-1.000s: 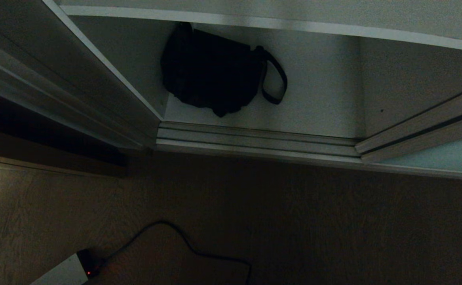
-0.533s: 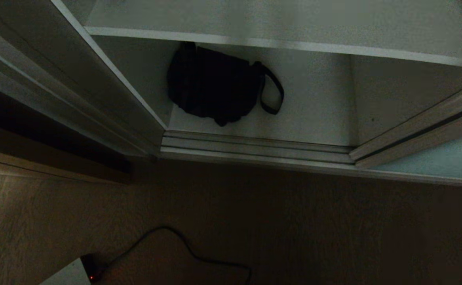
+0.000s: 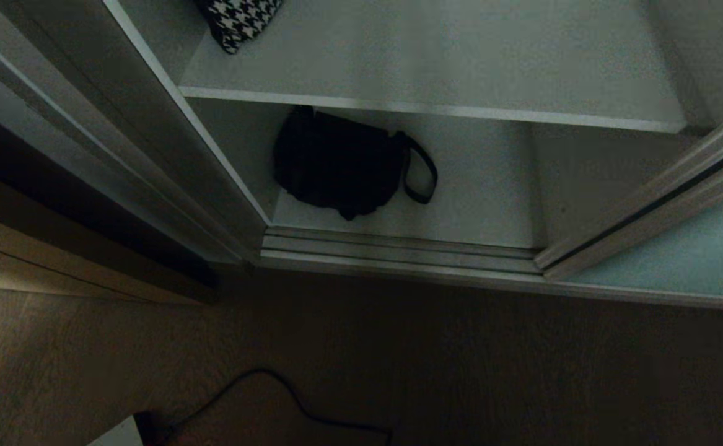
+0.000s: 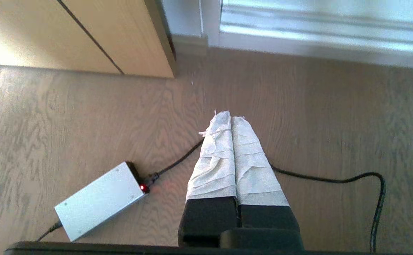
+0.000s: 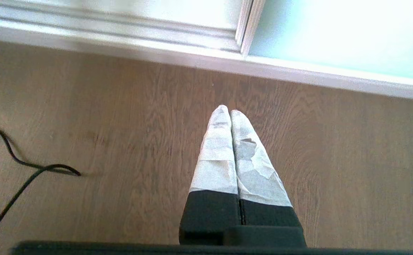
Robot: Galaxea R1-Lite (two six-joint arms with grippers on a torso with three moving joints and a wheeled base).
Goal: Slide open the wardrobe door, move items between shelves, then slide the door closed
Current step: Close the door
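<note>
The sliding wardrobe door (image 3: 677, 248), frosted teal glass in a silver frame, stands slid to the right, and the wardrobe is open. A black fabric bag (image 3: 342, 164) with a looped strap lies on the lowest shelf (image 3: 479, 198), towards its left side. Above it runs a wide white shelf (image 3: 460, 68). Neither gripper shows in the head view. My left gripper (image 4: 231, 115) is shut and empty, hanging over the wooden floor before the door track (image 4: 316, 32). My right gripper (image 5: 229, 111) is likewise shut and empty over the floor, near the teal door (image 5: 333, 35).
A black-and-white houndstooth item (image 3: 237, 18) lies at the upper shelf's back left. A silver power adapter (image 4: 98, 200) with a red light and its black cable (image 4: 333, 179) lie on the floor. A beige wooden cabinet front (image 4: 86, 35) stands left of the wardrobe.
The head camera has tilted upward: the whole scene slid down the picture, bringing the upper shelf's top and the houndstooth item into view. The bag has not moved on its shelf.
</note>
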